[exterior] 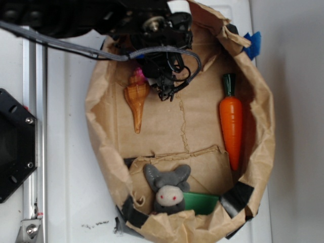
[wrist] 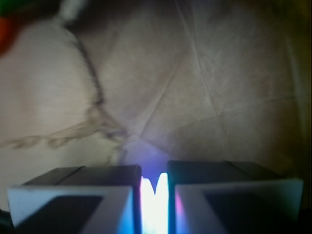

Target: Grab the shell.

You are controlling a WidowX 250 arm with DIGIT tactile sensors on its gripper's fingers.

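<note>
The shell [exterior: 136, 99] is tan-orange with a ridged wide end and a long thin point. It lies on the floor of the brown paper bag [exterior: 101, 119], at its left, point toward the camera. My gripper [exterior: 166, 92] hangs just right of the shell's wide end, apart from it. In the wrist view the two fingers [wrist: 97, 190] stand almost together, with only a thin bright slit and nothing between them; my gripper [wrist: 154, 169] is shut over bare creased paper. No shell shows in the wrist view.
An orange carrot [exterior: 231, 125] with a green top lies along the bag's right side. A grey plush bunny [exterior: 168, 190] and a green piece [exterior: 201, 202] sit at the near end. The bag's crumpled walls rise all around. A black mount [exterior: 12, 147] stands at the left.
</note>
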